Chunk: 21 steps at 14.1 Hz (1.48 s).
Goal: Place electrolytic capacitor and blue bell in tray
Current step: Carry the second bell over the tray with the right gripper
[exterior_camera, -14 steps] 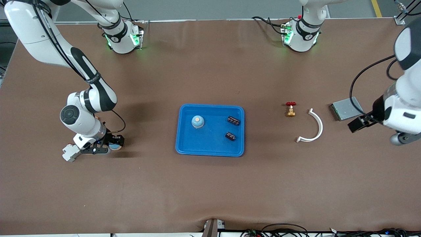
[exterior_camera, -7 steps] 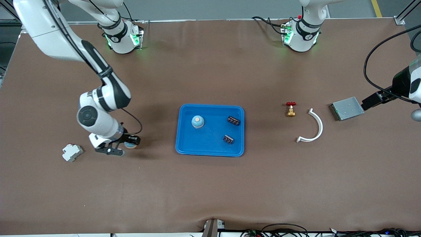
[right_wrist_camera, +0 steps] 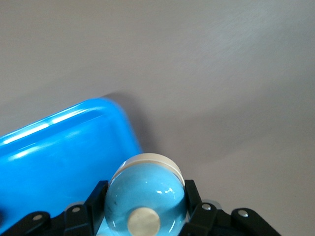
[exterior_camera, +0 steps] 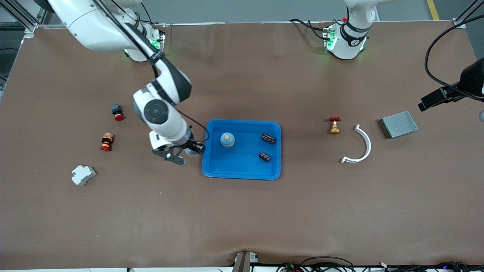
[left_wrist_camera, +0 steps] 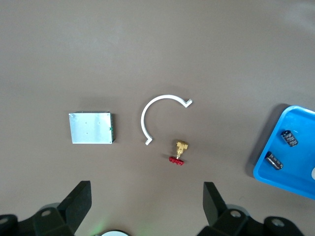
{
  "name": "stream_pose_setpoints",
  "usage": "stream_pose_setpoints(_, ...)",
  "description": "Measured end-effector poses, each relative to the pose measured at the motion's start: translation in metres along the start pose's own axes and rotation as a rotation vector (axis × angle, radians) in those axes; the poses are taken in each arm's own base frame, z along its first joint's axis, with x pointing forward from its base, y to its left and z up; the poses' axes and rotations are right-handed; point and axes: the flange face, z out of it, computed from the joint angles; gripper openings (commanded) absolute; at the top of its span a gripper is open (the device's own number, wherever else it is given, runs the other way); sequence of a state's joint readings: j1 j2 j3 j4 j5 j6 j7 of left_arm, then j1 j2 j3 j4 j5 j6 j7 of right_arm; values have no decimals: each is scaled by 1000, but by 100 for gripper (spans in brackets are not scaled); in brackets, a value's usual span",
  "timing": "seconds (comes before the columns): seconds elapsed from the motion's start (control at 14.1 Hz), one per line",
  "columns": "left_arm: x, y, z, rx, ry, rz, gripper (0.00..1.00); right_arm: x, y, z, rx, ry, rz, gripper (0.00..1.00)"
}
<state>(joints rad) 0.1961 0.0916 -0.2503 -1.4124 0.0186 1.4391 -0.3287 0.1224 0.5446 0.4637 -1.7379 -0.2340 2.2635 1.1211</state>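
Note:
The bright-blue tray [exterior_camera: 242, 168] lies mid-table. In it stand a blue bell [exterior_camera: 227, 139] and two black electrolytic capacitors [exterior_camera: 268, 138] [exterior_camera: 264, 156]. My right gripper [exterior_camera: 186, 155] is shut on a second blue bell [right_wrist_camera: 145, 196] and holds it above the table right beside the tray's rim at the right arm's end; the tray corner [right_wrist_camera: 74, 147] shows in the right wrist view. My left gripper [left_wrist_camera: 146, 209] is open and empty, raised high over the left arm's end of the table near the grey metal box [exterior_camera: 399, 124].
A brass valve with a red handle [exterior_camera: 334, 125] and a white curved clip [exterior_camera: 359, 145] lie between the tray and the grey box. A red-capped button [exterior_camera: 117, 112], an orange-red part [exterior_camera: 106, 142] and a white block [exterior_camera: 83, 175] lie toward the right arm's end.
My right gripper has carried the blue bell from beside the white block across to the tray's edge, uncovering two small parts. My left gripper has risen and pulled away toward the table's end.

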Motion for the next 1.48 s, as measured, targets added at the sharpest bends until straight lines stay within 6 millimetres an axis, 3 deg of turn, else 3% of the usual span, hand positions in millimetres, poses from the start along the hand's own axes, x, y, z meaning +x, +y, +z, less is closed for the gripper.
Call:
stream_pose_setpoints(0.21,-13,0,4,13,-3,6,100,-25,-31,2,8,-2,54,0)
stream_pose_setpoints(0.64,-19,-1,-1,8,24,6,100,-45,-73,51,-63,64,102,0)
stream_pose_setpoints(1.48,-29,0,-12,-33,32,11,100,-24,-80,102,-12,71,157,0)
